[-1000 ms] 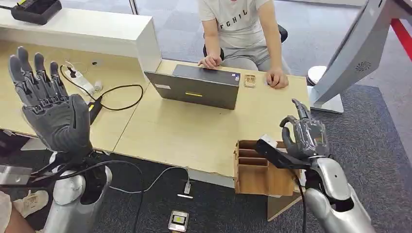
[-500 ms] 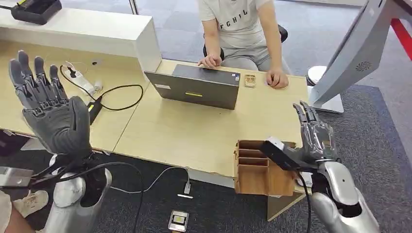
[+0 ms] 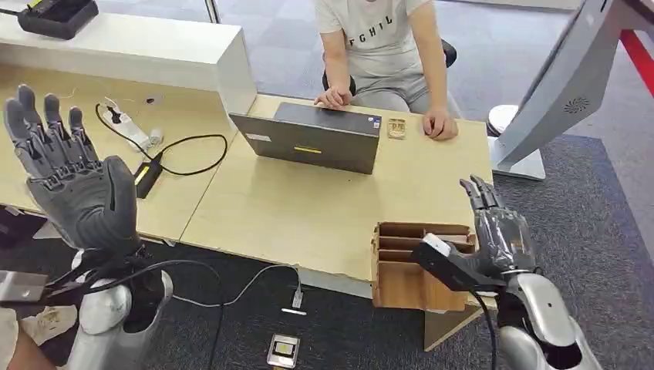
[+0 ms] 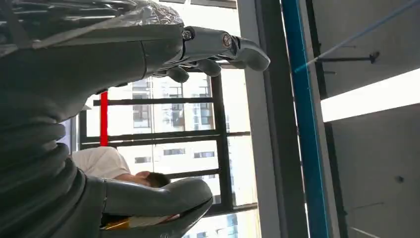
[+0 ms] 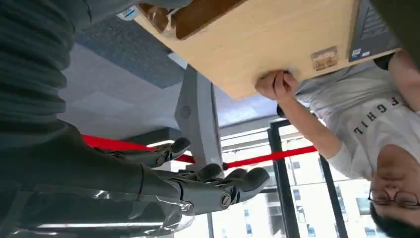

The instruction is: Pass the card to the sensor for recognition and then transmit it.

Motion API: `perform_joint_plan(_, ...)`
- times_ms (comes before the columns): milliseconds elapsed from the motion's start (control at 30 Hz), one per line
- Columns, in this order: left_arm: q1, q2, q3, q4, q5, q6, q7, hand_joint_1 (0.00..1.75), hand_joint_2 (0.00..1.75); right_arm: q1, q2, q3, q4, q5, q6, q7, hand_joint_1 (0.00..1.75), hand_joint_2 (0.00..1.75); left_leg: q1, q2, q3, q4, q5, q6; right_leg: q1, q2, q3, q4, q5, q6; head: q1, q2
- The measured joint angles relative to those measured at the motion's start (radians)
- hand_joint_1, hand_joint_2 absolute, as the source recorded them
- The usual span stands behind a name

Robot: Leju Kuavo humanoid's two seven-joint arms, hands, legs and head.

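My right hand (image 3: 493,239) hovers open beside the table's near right corner, fingers stretched forward and thumb reaching over a wooden slotted box (image 3: 412,270). It holds nothing; the right wrist view shows its fingers (image 5: 218,191) straight and empty. Raised at the left, my left hand (image 3: 77,193) is open with the palm inward and fingers (image 4: 218,49) up, also empty. A small tan card-like piece (image 3: 397,128) lies on the table by the seated person's hand (image 3: 439,125); it is seen too in the right wrist view (image 5: 324,58). Whether a card sits in the box's slots I cannot tell.
A person (image 3: 378,46) sits behind a grey laptop (image 3: 316,139) on the light wooden table (image 3: 308,208). A grey slanted stand (image 3: 563,85) rises at the right. Power strip and cables (image 3: 131,131) lie on the left desk. A small device (image 3: 283,351) lies on the floor.
My right hand's fingers have uncurled to straight and the hand has sunk a little, nearer the box. My left hand has drifted slightly left and down.
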State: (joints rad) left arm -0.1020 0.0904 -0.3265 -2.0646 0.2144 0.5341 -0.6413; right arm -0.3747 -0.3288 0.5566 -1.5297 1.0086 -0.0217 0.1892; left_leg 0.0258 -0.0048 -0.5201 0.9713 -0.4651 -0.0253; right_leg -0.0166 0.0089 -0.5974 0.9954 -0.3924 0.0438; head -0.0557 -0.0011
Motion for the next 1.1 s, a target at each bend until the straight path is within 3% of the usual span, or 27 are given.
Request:
perform_joint_plan(533,0.002,0.000,0.000,-0.010,-0.005,-0.005,0.011,0.00,1.75,0.022,0.058,0.080,0.037,-0.042,0.008,-0.046,0.00,1.75,0.000,0.000,0.000,0.000,0.000,0.000,0.000,0.000,0.000,0.000,0.000,0.000,0.000,0.000)
perform_joint_plan(833,-0.009,0.000,-0.001,-0.010,-0.005,-0.015,0.013,0.00,1.75,-0.059,0.086,0.105,0.199,-0.089,-0.055,-0.068,0.00,1.75,0.000,0.000,0.000,0.000,0.000,0.000,0.000,0.000,0.000,0.000,0.000,0.000,0.000,0.000)
perform_joint_plan(1100,-0.011,0.000,-0.001,-0.010,-0.005,-0.017,0.012,0.00,1.75,-0.097,0.100,0.118,0.293,-0.085,-0.061,-0.073,0.00,1.75,0.000,0.000,0.000,0.000,0.000,0.000,0.000,0.000,0.000,0.000,0.000,0.000,0.000,0.000)
